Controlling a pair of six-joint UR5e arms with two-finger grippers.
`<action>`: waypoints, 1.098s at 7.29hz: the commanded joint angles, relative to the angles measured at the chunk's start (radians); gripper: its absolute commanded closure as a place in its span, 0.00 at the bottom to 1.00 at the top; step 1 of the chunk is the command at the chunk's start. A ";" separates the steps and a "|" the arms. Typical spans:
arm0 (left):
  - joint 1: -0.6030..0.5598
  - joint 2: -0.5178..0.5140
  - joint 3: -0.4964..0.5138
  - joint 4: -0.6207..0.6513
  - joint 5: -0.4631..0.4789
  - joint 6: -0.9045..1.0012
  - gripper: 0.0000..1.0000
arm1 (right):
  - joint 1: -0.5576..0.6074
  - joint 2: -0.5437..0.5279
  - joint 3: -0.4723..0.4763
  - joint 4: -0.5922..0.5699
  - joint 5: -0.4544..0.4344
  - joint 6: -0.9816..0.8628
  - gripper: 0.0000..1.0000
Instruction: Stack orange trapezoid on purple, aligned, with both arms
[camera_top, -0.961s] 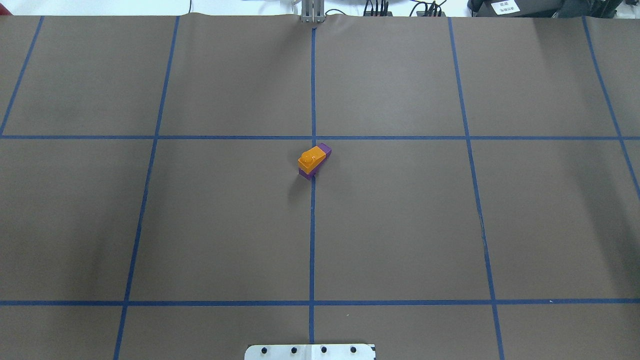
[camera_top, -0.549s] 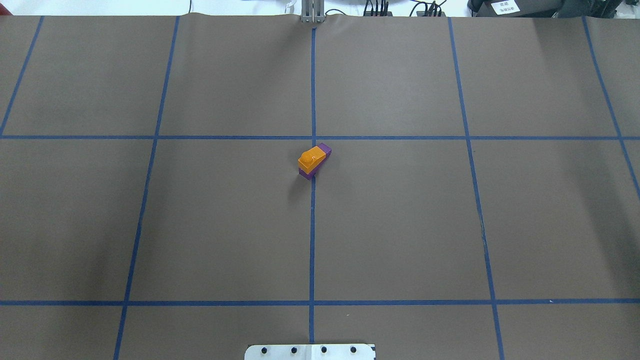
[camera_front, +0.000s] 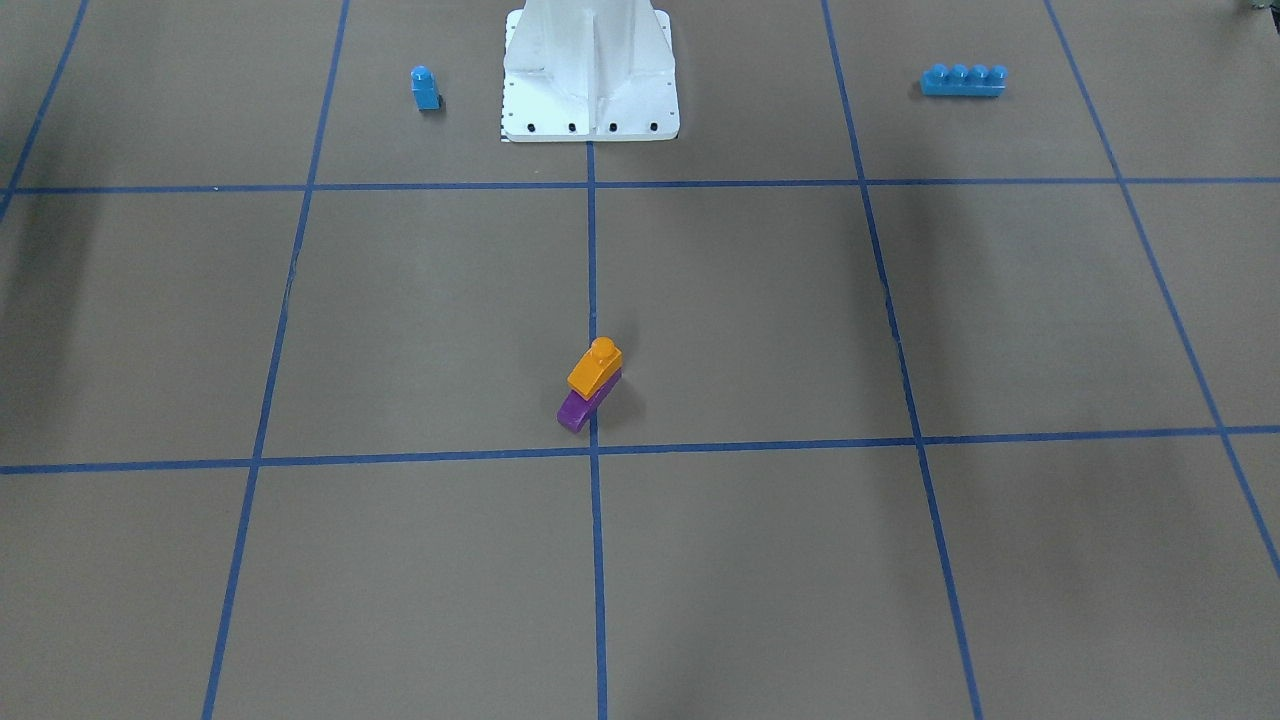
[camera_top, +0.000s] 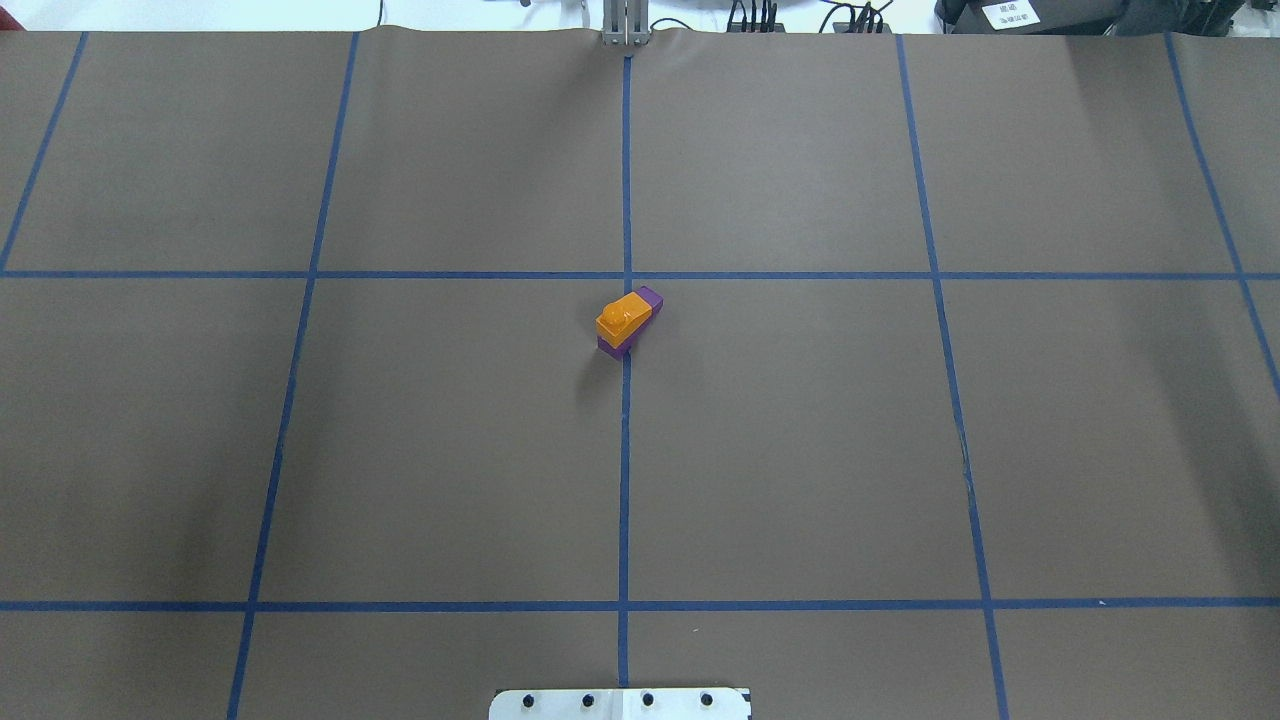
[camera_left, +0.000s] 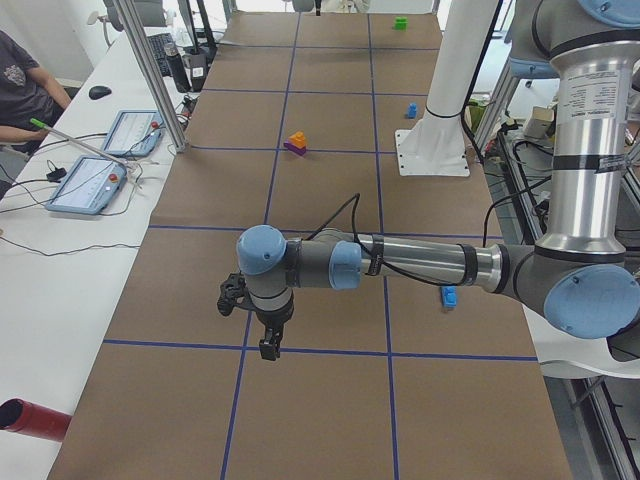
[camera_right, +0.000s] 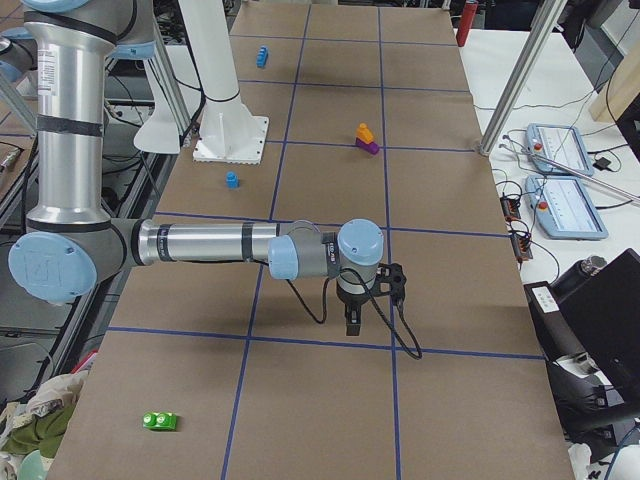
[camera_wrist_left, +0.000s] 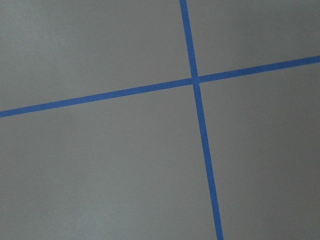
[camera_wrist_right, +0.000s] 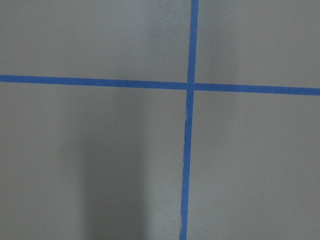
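Note:
The orange trapezoid (camera_front: 595, 368) sits on top of the purple block (camera_front: 575, 408) near the table's middle, on the centre tape line. The purple one sticks out beyond the orange at one end. The stack also shows in the overhead view (camera_top: 624, 315), small in the left side view (camera_left: 297, 139) and in the right side view (camera_right: 364, 131). My left gripper (camera_left: 270, 345) and my right gripper (camera_right: 352, 325) hang over bare table, far from the stack, fingers pointing down. I cannot tell whether either is open or shut. Both wrist views show only tape lines.
A small blue single-stud block (camera_front: 425, 88) and a long blue brick (camera_front: 963, 80) lie either side of the white robot base (camera_front: 590, 70). A green block (camera_right: 160, 421) lies near the right end. Operator tablets (camera_left: 85, 185) and a red cylinder (camera_left: 30, 418) are beside the table.

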 joint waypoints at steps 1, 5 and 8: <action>0.001 0.000 0.002 0.000 0.000 0.000 0.00 | 0.040 0.000 0.022 -0.024 0.019 -0.001 0.00; 0.001 0.000 0.008 -0.001 0.000 0.003 0.00 | 0.064 -0.014 0.066 -0.104 0.019 -0.012 0.00; 0.001 -0.001 0.008 -0.001 0.001 0.003 0.00 | 0.064 -0.012 0.059 -0.098 0.019 -0.010 0.00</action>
